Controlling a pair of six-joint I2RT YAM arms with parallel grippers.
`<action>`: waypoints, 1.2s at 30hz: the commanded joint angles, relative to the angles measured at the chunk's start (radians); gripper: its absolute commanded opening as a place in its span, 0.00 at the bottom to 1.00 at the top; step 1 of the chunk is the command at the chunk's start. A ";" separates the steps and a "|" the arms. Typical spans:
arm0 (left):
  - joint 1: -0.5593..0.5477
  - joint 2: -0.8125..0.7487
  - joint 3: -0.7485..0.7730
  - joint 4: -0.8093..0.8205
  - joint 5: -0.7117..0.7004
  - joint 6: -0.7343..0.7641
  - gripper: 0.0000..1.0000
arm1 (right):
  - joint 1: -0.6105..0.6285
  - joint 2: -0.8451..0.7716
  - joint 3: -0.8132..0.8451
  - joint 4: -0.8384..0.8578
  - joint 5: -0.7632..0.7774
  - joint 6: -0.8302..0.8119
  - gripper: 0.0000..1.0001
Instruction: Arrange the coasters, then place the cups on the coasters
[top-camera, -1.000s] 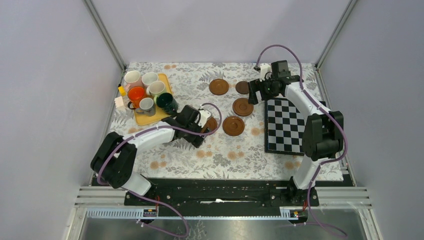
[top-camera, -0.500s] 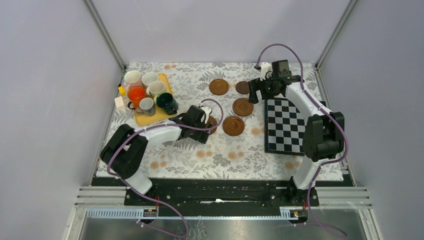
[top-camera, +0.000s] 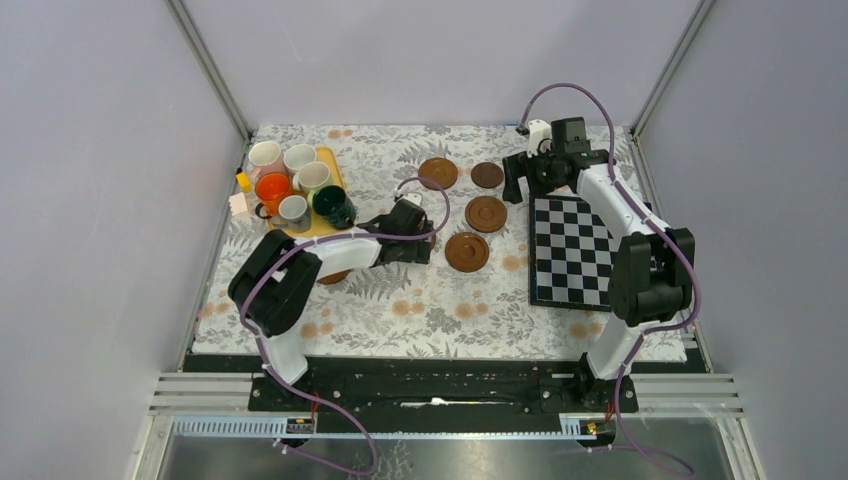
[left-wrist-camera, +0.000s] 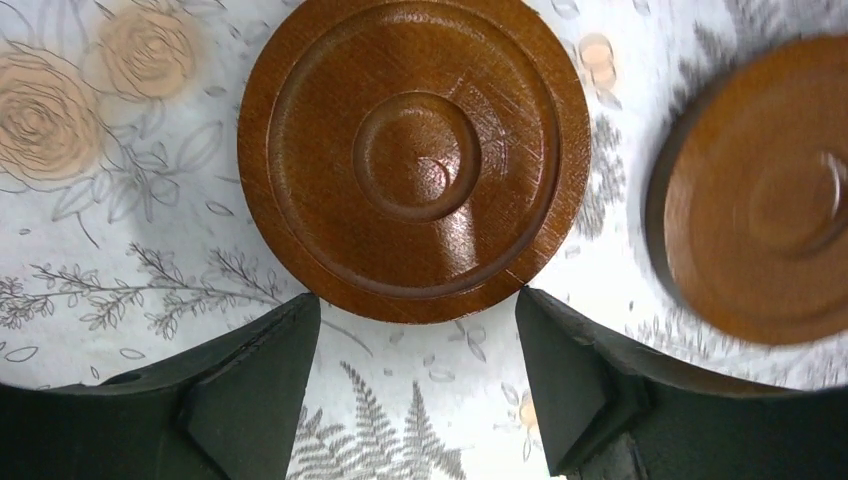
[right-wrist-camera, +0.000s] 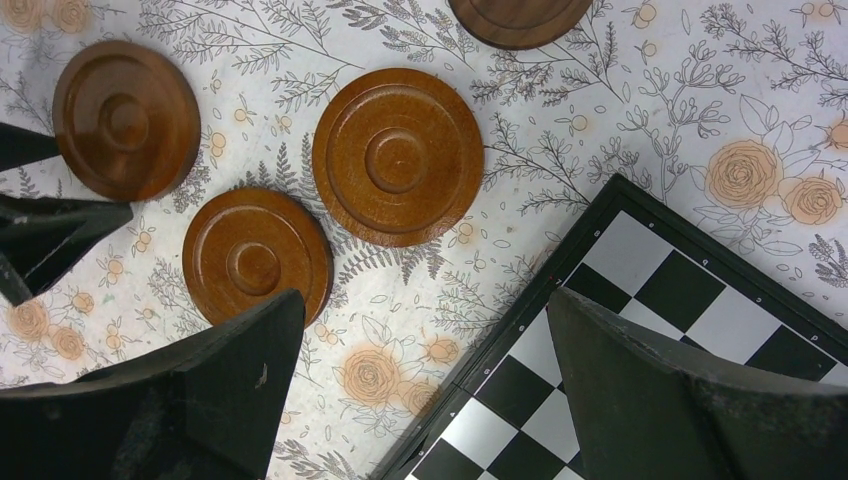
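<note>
Coasters scattered, cups on tray

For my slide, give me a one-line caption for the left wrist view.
Open left gripper poised at the rim of a brown coaster on floral cloth, second coaster blurred at right.

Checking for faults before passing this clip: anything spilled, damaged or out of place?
Nothing spilled or broken. The cups stand upright on the yellow tray. A brown disc, likely a coaster, pokes out under the left arm, apart from the other coasters. An unrelated chessboard lies at the right.
</note>
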 joint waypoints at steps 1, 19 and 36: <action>0.023 0.084 0.032 -0.049 -0.087 -0.147 0.76 | -0.008 -0.036 0.016 0.019 0.003 -0.004 0.99; 0.257 0.224 0.117 0.088 0.161 -0.013 0.84 | -0.015 -0.048 -0.016 0.022 -0.012 -0.016 0.99; 0.268 0.038 0.118 0.176 0.047 0.077 0.82 | -0.027 -0.053 -0.033 0.026 -0.030 -0.022 0.99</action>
